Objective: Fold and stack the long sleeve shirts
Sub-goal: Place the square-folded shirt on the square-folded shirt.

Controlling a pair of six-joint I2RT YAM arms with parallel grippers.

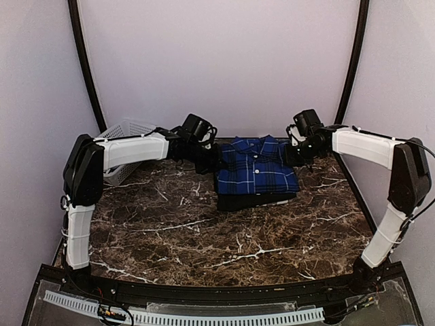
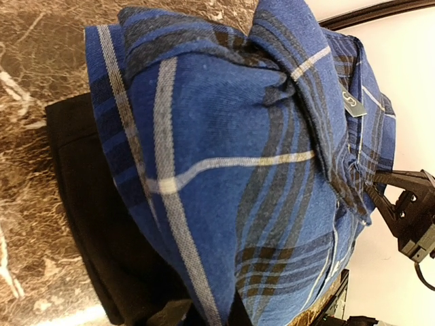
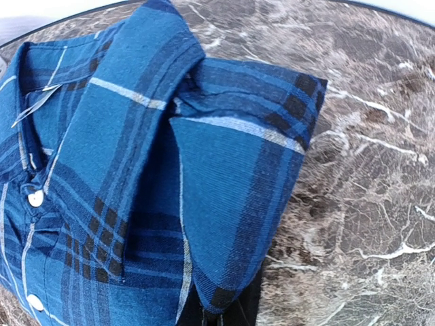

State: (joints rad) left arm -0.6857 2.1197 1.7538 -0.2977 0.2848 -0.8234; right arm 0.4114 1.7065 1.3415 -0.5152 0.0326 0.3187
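The blue plaid long sleeve shirt (image 1: 257, 168) lies folded, collar to the back, on top of the folded black long sleeve shirt (image 1: 255, 200) at the far middle of the table. My left gripper (image 1: 207, 157) is at the stack's left edge. In the left wrist view the plaid cloth (image 2: 224, 170) runs down into its shut jaws, with the black shirt (image 2: 88, 224) underneath. My right gripper (image 1: 293, 155) is at the right edge, and a plaid shoulder corner (image 3: 238, 204) tapers into its shut jaws. The fingertips of both are hidden by cloth.
A white lattice basket (image 1: 126, 132) stands at the back left, behind my left arm. The brown marble table (image 1: 204, 238) stretches toward the near edge. Purple walls and black poles (image 1: 85, 61) close in the back. The right gripper's black body (image 2: 408, 217) shows past the collar.
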